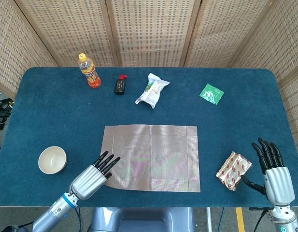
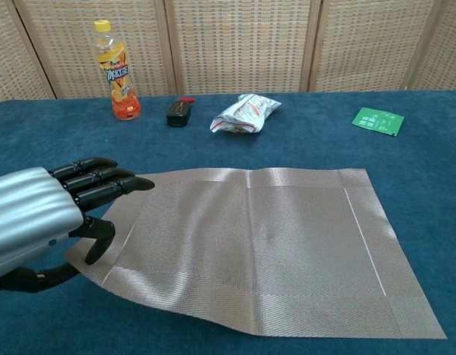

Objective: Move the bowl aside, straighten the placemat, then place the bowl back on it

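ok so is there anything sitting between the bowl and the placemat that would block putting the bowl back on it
Nothing visible blocks it. The bowl sits on bare blue cloth just left of the placemat. Only the left hand is nearby, at the mat's near-left corner, below the direct path. The mat's top carries nothing.

An orange drink bottle (image 1: 89,70) with a yellow cap stands upright at the far left of the blue table (image 1: 52,116), well beyond the left fingers. Just to its right lies a small black object with a red tip (image 1: 120,85), what it is cannot be told. Further right a white snack packet (image 1: 151,89) lies tilted. A green sachet (image 1: 211,94) lies flat toward the far right, well beyond the right fingers. A red-and-gold wrapped packet (image 1: 233,169) sits just left of the right fingers. A woven folding screen (image 1: 149,29) stands behind the table.
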Controlling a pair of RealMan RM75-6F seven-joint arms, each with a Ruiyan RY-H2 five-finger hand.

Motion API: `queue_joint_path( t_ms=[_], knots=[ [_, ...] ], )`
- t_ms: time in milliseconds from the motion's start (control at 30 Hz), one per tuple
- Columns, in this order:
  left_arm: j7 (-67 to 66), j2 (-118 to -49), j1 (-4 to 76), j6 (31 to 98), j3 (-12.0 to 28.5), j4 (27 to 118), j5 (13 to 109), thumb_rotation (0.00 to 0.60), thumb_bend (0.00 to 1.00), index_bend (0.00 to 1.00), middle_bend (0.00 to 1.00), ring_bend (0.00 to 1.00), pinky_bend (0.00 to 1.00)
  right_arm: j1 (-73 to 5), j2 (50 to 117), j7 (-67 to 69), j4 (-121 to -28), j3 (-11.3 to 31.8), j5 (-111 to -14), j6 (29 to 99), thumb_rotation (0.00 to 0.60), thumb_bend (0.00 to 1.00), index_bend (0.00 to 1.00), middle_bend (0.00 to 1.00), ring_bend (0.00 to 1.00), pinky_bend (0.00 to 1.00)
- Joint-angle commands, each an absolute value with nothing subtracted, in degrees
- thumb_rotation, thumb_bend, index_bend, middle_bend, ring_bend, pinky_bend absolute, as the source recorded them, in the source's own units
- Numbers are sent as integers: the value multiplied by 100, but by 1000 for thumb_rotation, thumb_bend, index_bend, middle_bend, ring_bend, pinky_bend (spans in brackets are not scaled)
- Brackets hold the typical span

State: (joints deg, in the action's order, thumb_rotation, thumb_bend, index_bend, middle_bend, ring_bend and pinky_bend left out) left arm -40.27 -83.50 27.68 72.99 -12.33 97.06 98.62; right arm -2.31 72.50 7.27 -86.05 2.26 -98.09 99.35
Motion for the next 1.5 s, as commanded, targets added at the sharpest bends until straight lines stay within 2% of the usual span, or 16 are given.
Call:
queue_joint_path(
  t_ms=[33,200,233,300,367,433,467,833,967,1200,1500],
  knots=[
    [-4081,-8300,2706,7236,-1302,9797,9961,600,607,615,0,0,0,-227,7238,739,-8617,218,-9814,9928,600,197,63,0,0,0],
    [-4136,-8320,2629,7124,-1296,9795,9990,600,599,587,0,0,0,-216,7215,730,-8652,201,-9841,9927,600,197,64,0,0,0],
    [-4132,-8323,2612,7111,-1294,9784,9997,600,568,526,0,0,0,-214,7214,729,-8657,199,-9845,9926,600,197,64,0,0,0],
    [-4103,-8324,2578,7098,-1296,9760,10022,600,442,344,0,0,0,-215,7211,731,-8661,197,-9840,9912,600,197,64,0,0,0],
    [-4027,-8319,2539,7122,-1300,9713,10067,600,264,119,0,0,0,-222,7208,727,-8666,193,-9833,9880,600,197,63,0,0,0],
    [-3953,-8304,2500,7158,-1306,9693,10084,600,190,22,0,0,0,-223,7208,723,-8670,193,-9832,9873,600,198,64,0,0,0],
    [-3891,-8288,2470,7195,-1311,9701,10085,600,173,5,0,0,0,-223,7209,718,-8672,194,-9833,9872,600,198,63,0,0,0],
    [-2764,-7828,2067,8153,-1699,9767,10982,600,163,8,0,0,0,-213,7247,619,-8677,156,-9927,9880,600,197,63,0,0,0],
    [-2426,-7607,1810,8527,-1751,9535,10965,600,164,32,0,0,0,-203,7263,556,-8686,130,-9986,9896,600,197,63,0,0,0],
    [-1744,-7503,1402,8887,-1570,8736,10480,600,165,142,0,0,0,-203,7296,442,-8702,93,-10025,9849,600,197,64,0,0,0],
    [-927,-7716,1078,8894,-1194,7537,9837,600,171,266,0,0,0,-208,7354,297,-8710,54,-10061,9779,600,197,63,0,0,0]
  ],
)
